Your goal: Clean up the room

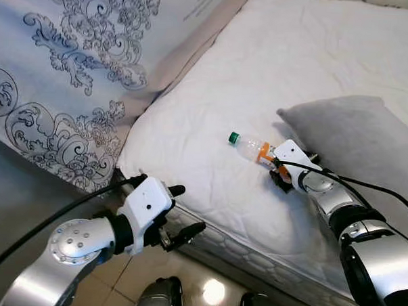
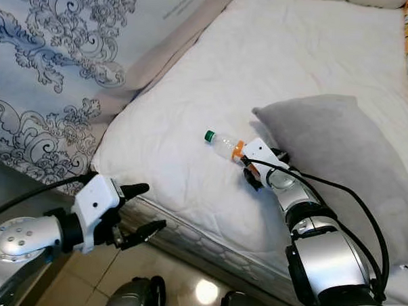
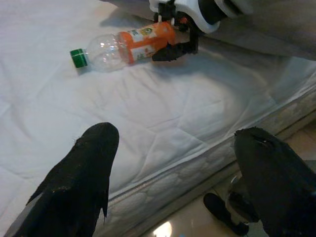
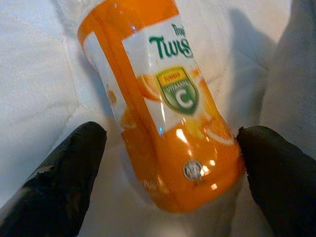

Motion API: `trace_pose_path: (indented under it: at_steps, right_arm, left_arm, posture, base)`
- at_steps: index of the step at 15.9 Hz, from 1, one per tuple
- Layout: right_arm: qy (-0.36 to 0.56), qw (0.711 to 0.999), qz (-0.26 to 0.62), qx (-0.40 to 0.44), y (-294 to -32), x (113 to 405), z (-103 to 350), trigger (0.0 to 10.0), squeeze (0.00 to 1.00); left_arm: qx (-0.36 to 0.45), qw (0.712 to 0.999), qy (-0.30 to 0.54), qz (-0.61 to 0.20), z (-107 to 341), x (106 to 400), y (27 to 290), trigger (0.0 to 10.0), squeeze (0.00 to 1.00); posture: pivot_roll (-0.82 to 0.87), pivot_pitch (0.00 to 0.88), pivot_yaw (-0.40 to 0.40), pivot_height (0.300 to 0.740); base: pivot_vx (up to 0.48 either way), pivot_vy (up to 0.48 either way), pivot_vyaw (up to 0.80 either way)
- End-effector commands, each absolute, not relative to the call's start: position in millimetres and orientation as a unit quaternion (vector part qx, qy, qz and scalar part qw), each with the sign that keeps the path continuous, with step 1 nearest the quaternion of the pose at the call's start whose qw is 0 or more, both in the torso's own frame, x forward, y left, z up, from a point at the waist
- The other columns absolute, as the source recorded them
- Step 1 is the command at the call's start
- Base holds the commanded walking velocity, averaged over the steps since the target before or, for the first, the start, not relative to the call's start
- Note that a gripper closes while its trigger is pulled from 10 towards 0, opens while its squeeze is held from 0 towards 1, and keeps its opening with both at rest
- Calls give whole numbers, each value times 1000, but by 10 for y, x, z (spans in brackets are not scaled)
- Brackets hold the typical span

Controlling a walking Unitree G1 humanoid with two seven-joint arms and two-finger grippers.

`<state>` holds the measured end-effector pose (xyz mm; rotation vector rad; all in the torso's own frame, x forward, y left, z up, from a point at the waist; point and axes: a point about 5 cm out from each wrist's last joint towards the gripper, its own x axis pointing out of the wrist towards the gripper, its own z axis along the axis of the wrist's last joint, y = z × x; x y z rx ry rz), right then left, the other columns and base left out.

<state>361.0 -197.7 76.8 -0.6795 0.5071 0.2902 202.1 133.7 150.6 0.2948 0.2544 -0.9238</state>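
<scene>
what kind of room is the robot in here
Most likely a bedroom: a mattress under a white quilted cover, a grey pillow on it, and a patterned blue-and-white duvet beside it. An empty bottle lies on the bed.

The silver right arm reached forward, its black-fingered right gripper (image 1: 281, 178) spread wide, one finger (image 4: 64, 182) on each side of an orange-labelled plastic bottle (image 3: 123, 45), seemingly not yet touching it. The silver left arm hung low, its left gripper (image 1: 186, 210) parted and empty.
</scene>
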Motion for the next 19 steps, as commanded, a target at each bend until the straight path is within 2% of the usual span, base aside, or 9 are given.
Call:
trace_pose_path:
  at_steps: [1, 2, 3, 5, 6, 13, 16, 17, 19]
  right_arm:
    - [248, 903, 131, -325, -2018, 3607, 769, 5647, 0]
    - [247, 905, 129, -321, -2021, 3612, 779, 4941, 0]
    - [243, 911, 129, -308, -2015, 3623, 797, 2941, 0]
    - [244, 908, 150, -307, -1969, 3616, 781, 392, 0]
    - [249, 903, 163, -309, -1946, 3599, 752, 0, 0]
    - [281, 892, 196, -294, -1842, 3526, 620, 0, 0]
    - [236, 939, 171, -181, -1790, 3611, 755, 0, 0]
    - [229, 946, 165, -163, -1795, 3618, 771, 0, 0]
    - [181, 974, 134, -32, -1854, 3628, 837, 0, 0]
  left_arm:
    - [146, 880, 121, -435, 1542, 1998, 1370, 10000, 0]
    - [146, 881, 120, -433, 1548, 1995, 1374, 10000, 0]
    - [149, 883, 120, -430, 1560, 1968, 1379, 10000, 0]
    - [149, 881, 121, -433, 1562, 1953, 1373, 10000, 0]
    - [148, 877, 124, -440, 1558, 1939, 1360, 10000, 0]
    - [147, 852, 157, -477, 1457, 1855, 1315, 10000, 0]
    - [151, 869, 170, -440, 1352, 1967, 1375, 10000, 0]
    - [151, 871, 170, -436, 1338, 1984, 1378, 10000, 0]
    - [147, 883, 170, -413, 1265, 2062, 1393, 10000, 0]
  posture:
    - [202, 236, 70, 740]
    - [205, 233, 68, 740]
    - [205, 220, 66, 740]
    - [205, 219, 62, 740]
    - [205, 218, 62, 740]
    - [196, 177, 50, 740]
    - [169, 106, 32, 740]
    - [165, 98, 31, 740]
    - [116, 31, 35, 740]
  base:
    - [0, 0, 0]
    - [0, 0, 0]
    - [0, 0, 0]
    - [0, 0, 0]
    - [0, 0, 0]
    - [0, 0, 0]
    - [0, 0, 0]
    - [0, 0, 0]
    - [0, 0, 0]
